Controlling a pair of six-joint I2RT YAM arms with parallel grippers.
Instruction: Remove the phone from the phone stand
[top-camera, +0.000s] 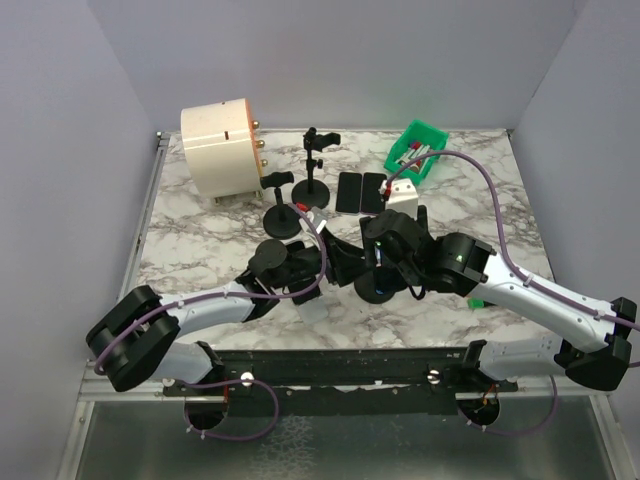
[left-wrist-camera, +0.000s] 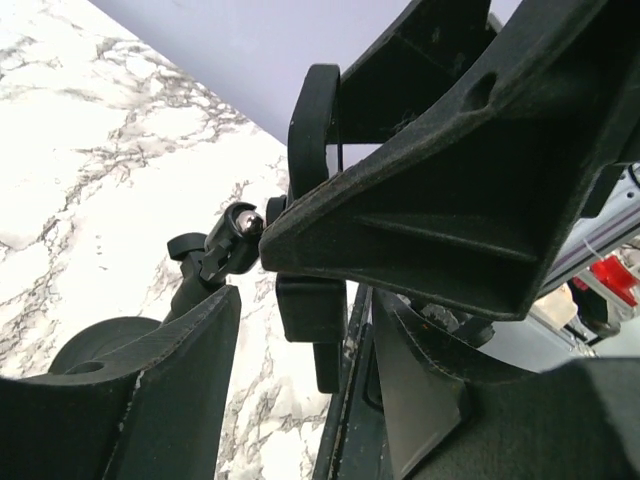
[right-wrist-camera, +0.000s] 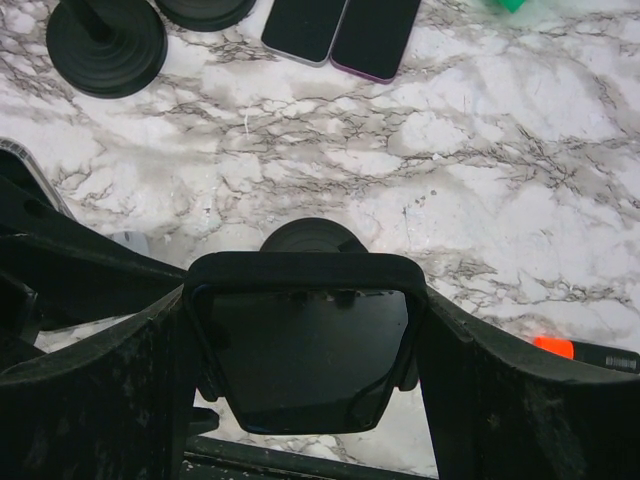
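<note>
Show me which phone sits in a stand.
The phone between the fingers of the right gripper, clamped in its stand; the other two lie flat on the table.

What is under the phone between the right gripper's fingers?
The stand base shows beyond the phone, resting on the marble table. The phone hides the stem and whatever joins them.
</note>
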